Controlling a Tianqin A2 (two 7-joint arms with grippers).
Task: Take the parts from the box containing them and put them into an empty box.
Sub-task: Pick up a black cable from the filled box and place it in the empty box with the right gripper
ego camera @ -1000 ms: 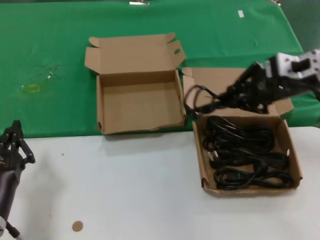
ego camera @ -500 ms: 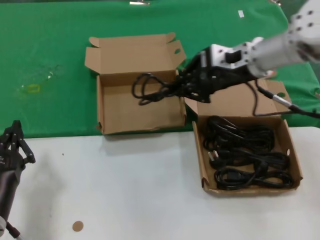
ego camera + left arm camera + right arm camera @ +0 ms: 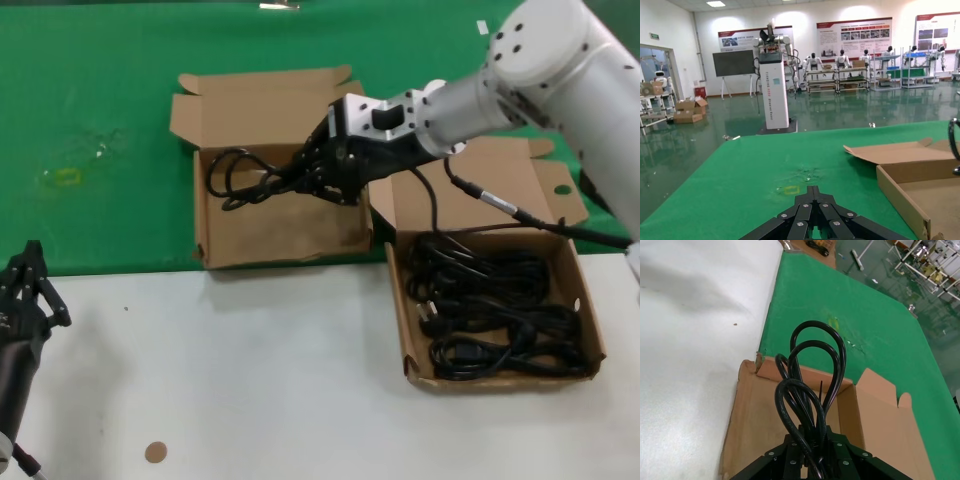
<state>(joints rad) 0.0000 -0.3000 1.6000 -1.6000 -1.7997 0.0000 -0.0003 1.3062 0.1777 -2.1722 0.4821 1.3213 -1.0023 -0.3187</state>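
Right pincer [image 3: 312, 178] grips glossy looped cord [image 3: 240, 178] over cardboard box [image 3: 280, 215].

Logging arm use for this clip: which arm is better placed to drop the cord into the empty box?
Right. The right hand grips the power cord above the empty box; the left hand is parked far off.

Silver-grey rounded right arm, screw-dotted shoulder joint, trailing black cable, black multi-link right gripper [image 3: 300, 176].

I'm working in a robotics exhibition hall: humanoid robots [image 3: 842, 59] line metal racks [image 3: 840, 80], wall posters [image 3: 854, 37] hang behind, polished green floor [image 3: 700, 145].
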